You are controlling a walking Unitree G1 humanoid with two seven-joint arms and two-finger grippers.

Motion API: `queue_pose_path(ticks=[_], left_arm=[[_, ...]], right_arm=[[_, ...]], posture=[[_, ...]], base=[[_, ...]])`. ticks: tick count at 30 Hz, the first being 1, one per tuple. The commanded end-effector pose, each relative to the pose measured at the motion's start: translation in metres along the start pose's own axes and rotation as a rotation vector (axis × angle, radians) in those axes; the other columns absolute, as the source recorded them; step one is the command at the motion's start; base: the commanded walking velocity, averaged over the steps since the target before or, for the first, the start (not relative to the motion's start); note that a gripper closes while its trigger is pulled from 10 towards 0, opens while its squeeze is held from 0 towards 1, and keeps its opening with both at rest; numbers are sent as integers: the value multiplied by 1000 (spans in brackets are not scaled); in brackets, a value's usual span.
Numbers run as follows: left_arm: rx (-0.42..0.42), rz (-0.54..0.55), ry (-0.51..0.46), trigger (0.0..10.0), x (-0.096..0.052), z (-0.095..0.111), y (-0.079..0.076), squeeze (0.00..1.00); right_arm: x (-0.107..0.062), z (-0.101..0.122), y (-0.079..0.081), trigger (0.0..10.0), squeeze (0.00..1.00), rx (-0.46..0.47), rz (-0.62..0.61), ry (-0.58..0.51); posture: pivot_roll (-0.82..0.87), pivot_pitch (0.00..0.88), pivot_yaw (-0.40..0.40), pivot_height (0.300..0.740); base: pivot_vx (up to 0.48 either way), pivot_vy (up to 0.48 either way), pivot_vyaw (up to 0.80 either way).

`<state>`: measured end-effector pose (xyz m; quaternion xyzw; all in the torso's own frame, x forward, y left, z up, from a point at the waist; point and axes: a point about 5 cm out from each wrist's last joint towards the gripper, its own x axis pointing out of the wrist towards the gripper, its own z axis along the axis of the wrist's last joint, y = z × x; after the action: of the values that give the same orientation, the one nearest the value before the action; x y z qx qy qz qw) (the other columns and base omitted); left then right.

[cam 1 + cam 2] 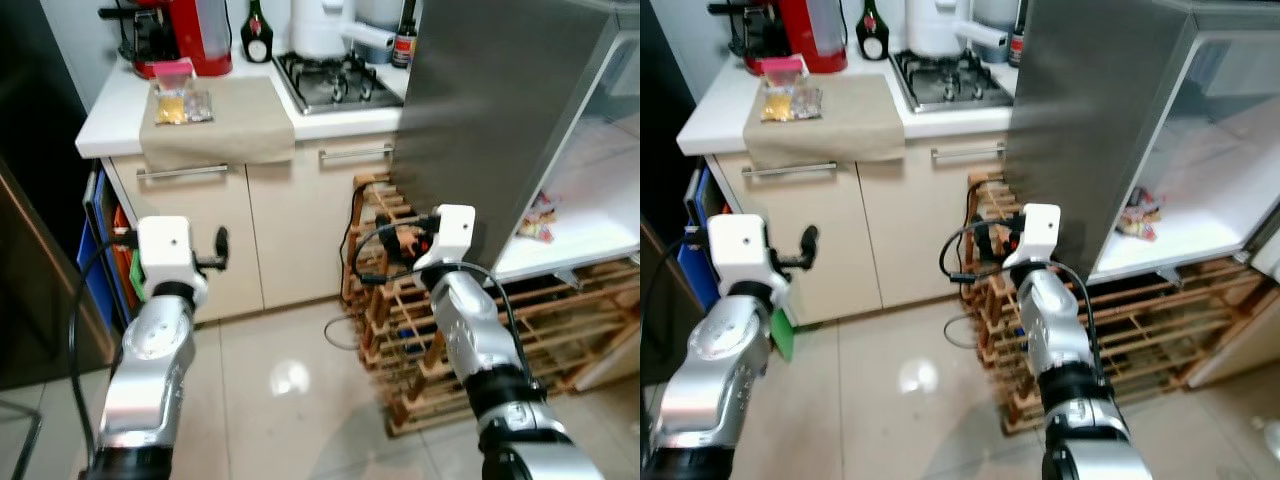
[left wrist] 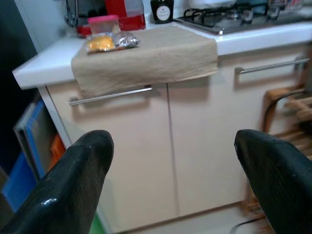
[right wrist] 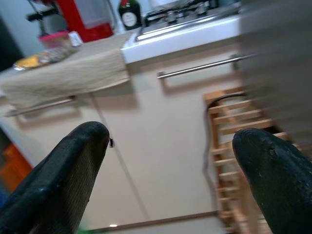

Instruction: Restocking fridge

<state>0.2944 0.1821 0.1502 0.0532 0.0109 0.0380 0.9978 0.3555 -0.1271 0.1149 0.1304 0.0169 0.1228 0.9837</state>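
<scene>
- Hovering wide open and empty, left gripper [image 2: 170,161] faces the cabinets.
- Food packets [image 1: 181,100] sit on the cloth [image 1: 225,122] at its twelve o'clock, well apart; left arm looks nearer.
- Right gripper [image 3: 170,165], spread too; fridge [image 1: 520,120] at two o'clock.

Glossy pale tiles on the floor [image 1: 290,380] are throwing back a light spot, while a matt beige cloth [image 1: 215,120] is draping over the smooth white counter [image 1: 110,110], brushed steel is sheathing the fridge door [image 1: 490,110], and bare wood is showing on the rack [image 1: 440,330].
</scene>
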Motion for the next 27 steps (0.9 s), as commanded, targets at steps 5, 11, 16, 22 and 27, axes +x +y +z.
queue_pose_path(ticks=[5, 11, 16, 22, 27], left_arm=[[5, -20, -16, 10000, 4, 8, -7, 0], [-49, 16, 35, 10000, 0, -4, -5, 0], [-126, 51, 40, 10000, -1, -9, -6, 0], [-116, 57, 54, 10000, -9, -21, 4, 0], [-117, -171, -17, 10000, -3, -5, -19, 0]], right_arm=[[4, 3, 7, 10000, 31, 1, 43, -20], [4, 1, 15, 10000, 82, -26, 120, -4], [4, 2, 25, 10000, 118, -59, 180, 2], [1, 4, 12, 10000, 0, -69, 93, -6], [-8, 3, 11, 10000, 0, -151, 80, 7]], posture=[[43, 0, 48, 740], [45, 0, 9, 740], [38, 0, -45, 740], [38, 0, -57, 740], [27, 0, -38, 740]], base=[[0, 0, 520], [0, 0, 518], [0, 0, 515], [0, 0, 179], [0, 0, 0]])
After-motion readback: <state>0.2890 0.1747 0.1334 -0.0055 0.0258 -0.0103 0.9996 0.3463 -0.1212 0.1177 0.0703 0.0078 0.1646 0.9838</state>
